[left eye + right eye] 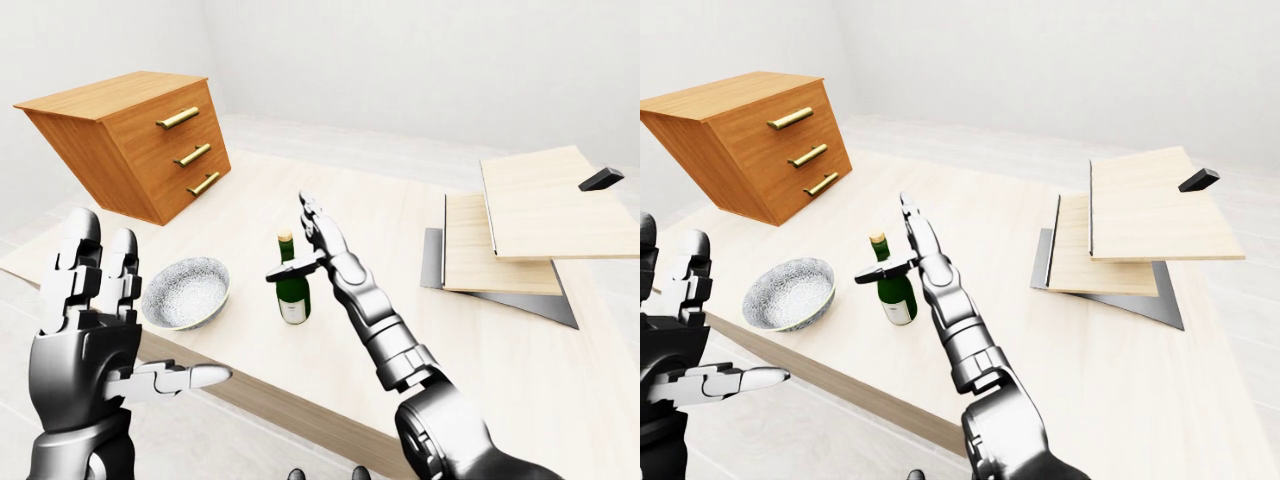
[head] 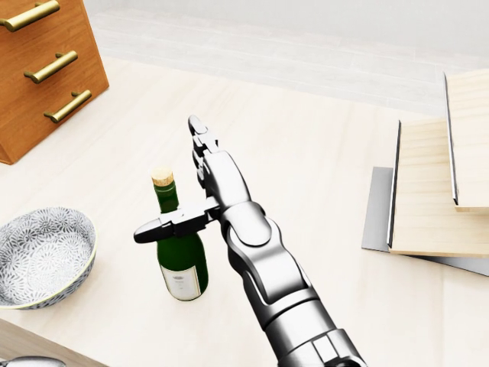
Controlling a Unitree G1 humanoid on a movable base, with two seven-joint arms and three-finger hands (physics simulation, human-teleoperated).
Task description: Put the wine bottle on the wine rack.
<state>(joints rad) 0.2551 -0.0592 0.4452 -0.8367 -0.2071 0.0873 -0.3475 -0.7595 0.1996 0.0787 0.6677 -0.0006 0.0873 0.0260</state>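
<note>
- Wine bottle [image 2: 181,256]: green glass, cork stopper, pale label; stands upright on the light wooden table [image 2: 321,176], lower left of centre in the head view.
- Right hand [image 2: 183,187]: open, fingers extended straight toward the top of the frame, thumb stretched out leftward across the bottle's neck. Holds nothing; whether the thumb touches the glass cannot be told.
- Left hand [image 1: 95,330]: raised at lower left of the left-eye view, open and empty, off the table's edge.
- Patterned bowl [image 2: 42,256]: left of the bottle, apart from it.
- Wooden drawer chest [image 2: 42,69]: upper left.
- Stepped wooden wine rack [image 2: 439,183]: right edge, well apart from the bottle.
</note>
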